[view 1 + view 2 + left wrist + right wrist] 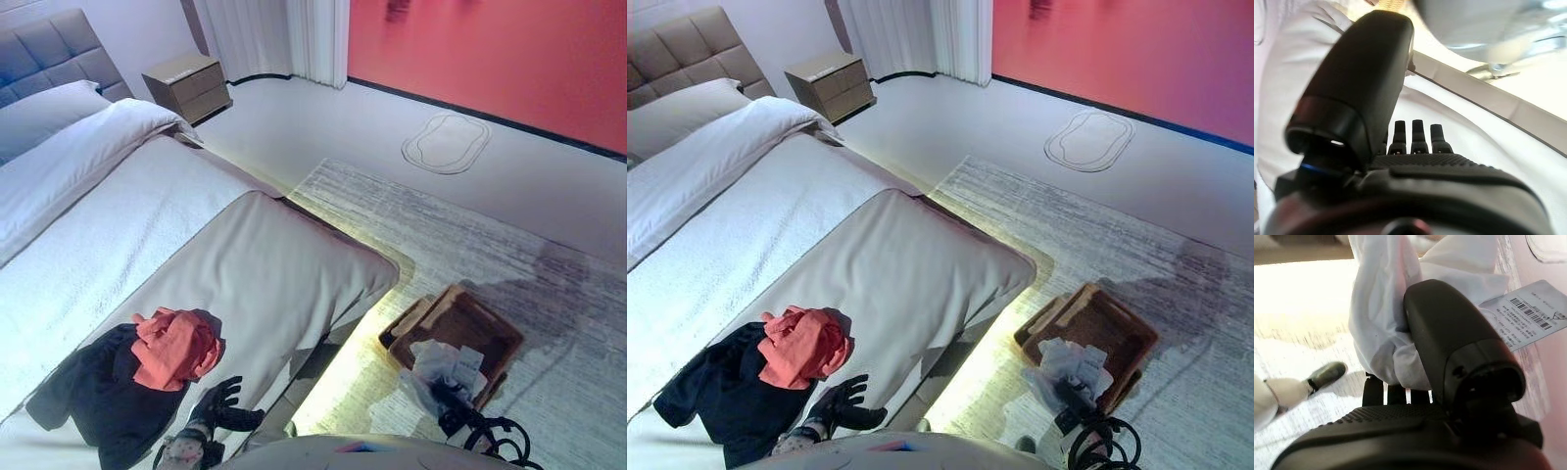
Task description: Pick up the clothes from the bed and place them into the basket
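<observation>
A coral garment (174,348) lies bunched on top of a dark garment (98,392) at the near end of the bed (265,264). My left hand (220,401) moves just above the beige cover just right of them, open, fingers spread and holding nothing. A brown basket (475,323) stands on the rug beside the bed. My right hand (1440,431) is in the air on the near side of the basket, shut on a white garment (1381,318) with a paper tag (1528,316). That white garment (441,364) hangs over the basket's near edge.
A pale rug (509,225) spreads under the basket. A nightstand (186,85) stands at the head of the bed next to a curtain (284,39). A small oval mat (446,142) lies by the red wall. Pillows (49,113) are at the headboard.
</observation>
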Available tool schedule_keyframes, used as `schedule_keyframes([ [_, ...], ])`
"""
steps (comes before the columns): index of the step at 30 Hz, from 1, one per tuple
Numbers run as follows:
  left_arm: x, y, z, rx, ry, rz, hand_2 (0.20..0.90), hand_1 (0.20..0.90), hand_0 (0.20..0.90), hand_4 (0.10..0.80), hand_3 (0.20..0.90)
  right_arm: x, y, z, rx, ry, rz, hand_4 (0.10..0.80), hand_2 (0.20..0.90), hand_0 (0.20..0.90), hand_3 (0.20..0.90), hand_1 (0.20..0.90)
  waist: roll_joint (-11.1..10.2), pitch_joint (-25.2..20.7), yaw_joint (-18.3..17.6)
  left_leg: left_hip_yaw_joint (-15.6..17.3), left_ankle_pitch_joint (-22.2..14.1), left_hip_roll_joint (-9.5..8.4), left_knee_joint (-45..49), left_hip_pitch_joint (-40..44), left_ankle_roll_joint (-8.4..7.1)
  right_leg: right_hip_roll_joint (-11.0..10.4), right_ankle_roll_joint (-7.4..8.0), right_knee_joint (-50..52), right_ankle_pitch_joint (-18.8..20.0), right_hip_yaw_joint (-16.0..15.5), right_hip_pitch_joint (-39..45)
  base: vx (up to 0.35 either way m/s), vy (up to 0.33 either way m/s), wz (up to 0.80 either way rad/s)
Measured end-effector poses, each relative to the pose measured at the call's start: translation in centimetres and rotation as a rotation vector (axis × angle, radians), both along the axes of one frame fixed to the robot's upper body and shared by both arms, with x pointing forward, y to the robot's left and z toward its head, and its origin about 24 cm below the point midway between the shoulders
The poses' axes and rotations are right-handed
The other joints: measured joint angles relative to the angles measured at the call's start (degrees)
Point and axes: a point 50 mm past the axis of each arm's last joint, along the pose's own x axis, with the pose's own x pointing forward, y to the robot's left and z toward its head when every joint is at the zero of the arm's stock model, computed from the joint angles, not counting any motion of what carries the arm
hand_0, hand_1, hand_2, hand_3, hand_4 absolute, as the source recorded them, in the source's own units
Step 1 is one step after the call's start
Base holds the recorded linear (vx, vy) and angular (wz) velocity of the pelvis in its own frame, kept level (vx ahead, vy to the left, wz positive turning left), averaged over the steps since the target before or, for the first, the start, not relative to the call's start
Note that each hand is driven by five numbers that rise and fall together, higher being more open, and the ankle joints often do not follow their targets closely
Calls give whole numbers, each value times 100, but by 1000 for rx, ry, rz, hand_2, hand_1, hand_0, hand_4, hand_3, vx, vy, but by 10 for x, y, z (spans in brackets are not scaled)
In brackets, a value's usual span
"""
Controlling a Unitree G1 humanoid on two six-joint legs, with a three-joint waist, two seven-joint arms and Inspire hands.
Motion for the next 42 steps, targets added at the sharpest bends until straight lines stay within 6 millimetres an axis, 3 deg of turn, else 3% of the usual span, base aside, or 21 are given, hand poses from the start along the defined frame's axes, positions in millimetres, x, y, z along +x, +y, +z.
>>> schedule_keyframes([
  [7,1,5,1,19,-1,-20,900,900,900,800,900,2,-6,2,-20,4,-8,100,300,300,200,300,-116,29,10,-25,1,9,-22,18,-2,8,1,-28,-3,-91,48,10,-55,5],
  [23,1,7,2,31,2,-45,900,900,900,800,900,-1,-33,11,-112,62,-131,100,300,300,200,300,-71,-16,80,-151,69,-2,-53,-20,6,-15,1,-30,-3,-185,48,1,-27,3],
  [33,-9,14,2,43,29,-47,900,900,900,800,900,-1,-91,38,-255,18,-283,100,300,300,200,300,-33,-29,85,-235,99,-21,-55,-84,2,-33,3,-30,-3,-294,49,21,-23,6],
  [34,-10,15,2,44,31,-48,900,900,900,800,900,-2,-96,40,-267,15,-290,213,396,396,313,396,-34,-28,85,-235,100,-21,-55,-84,1,-32,3,-30,-3,-296,49,0,0,0],
  [35,-11,16,2,42,34,-51,900,900,900,800,900,-2,-102,43,-280,13,-294,564,698,698,664,698,-40,-20,89,-235,101,-20,-55,-87,0,-32,3,-30,-3,-297,47,0,0,0],
  [36,-11,17,2,41,36,-54,900,900,900,800,900,-2,-106,46,-291,8,-304,800,900,900,900,900,-45,-12,92,-236,101,-19,-55,-92,0,-33,3,-30,-3,-300,44,0,0,0],
  [42,-9,17,3,28,35,-63,900,900,900,800,900,6,-119,56,-313,-41,-305,800,900,900,900,900,-23,17,93,-241,103,-14,-56,-101,-2,-35,4,-32,-4,-303,35,0,0,0],
])
